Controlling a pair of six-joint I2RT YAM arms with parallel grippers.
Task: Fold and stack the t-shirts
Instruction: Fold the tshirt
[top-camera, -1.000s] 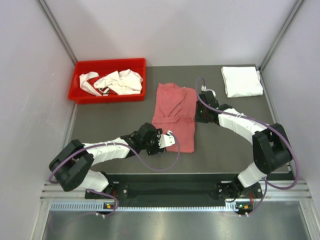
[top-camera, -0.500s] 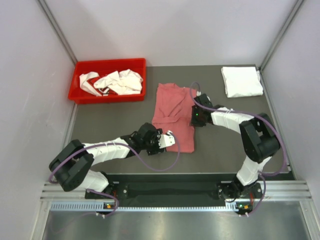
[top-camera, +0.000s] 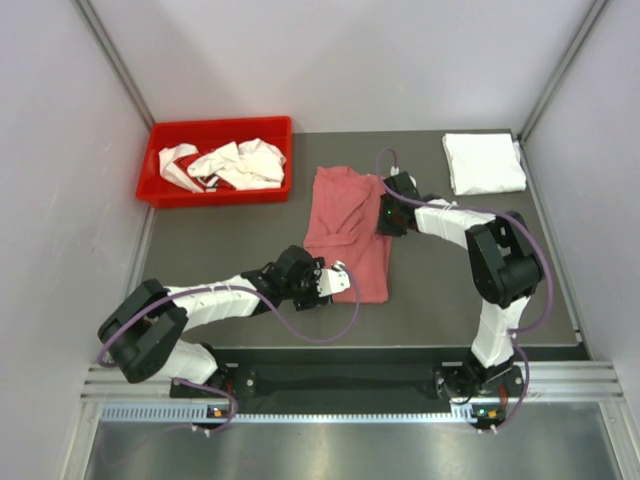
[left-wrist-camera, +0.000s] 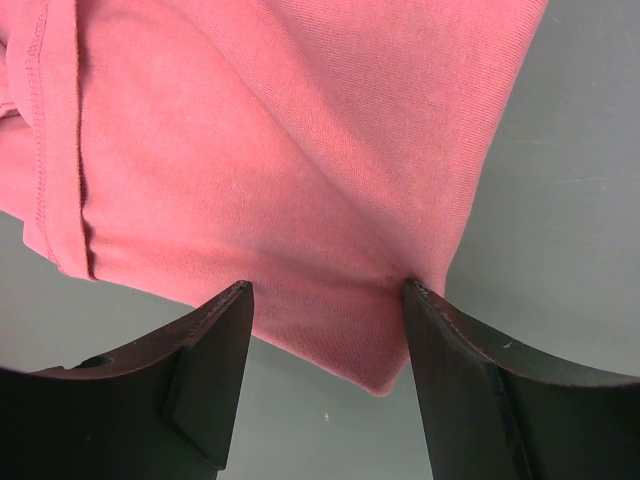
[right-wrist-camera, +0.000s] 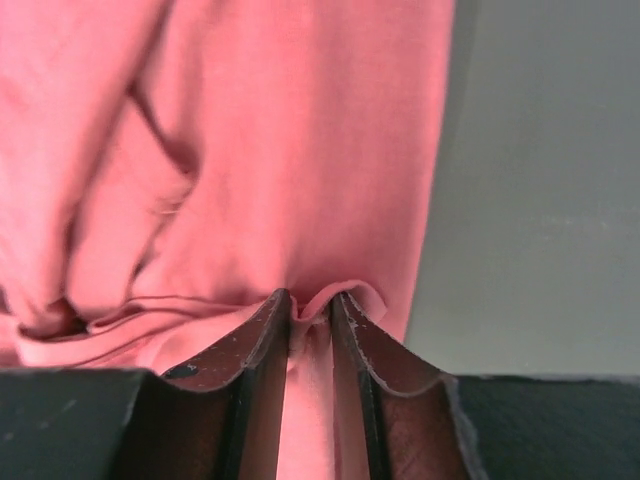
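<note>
Right gripper low, pinching pink t-shirt right edge; left gripper gaping over its near corner; red bin tabletop far-left.

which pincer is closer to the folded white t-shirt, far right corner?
Right. The right pincer pinches the right edge of the pink t-shirt, left of the folded white t-shirt. The left pincer stands open at that shirt's near edge, farther away.

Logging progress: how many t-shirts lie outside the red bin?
2: pink t-shirt mid-table; folded white t-shirt at the far right corner, which may hide others beneath.
</note>
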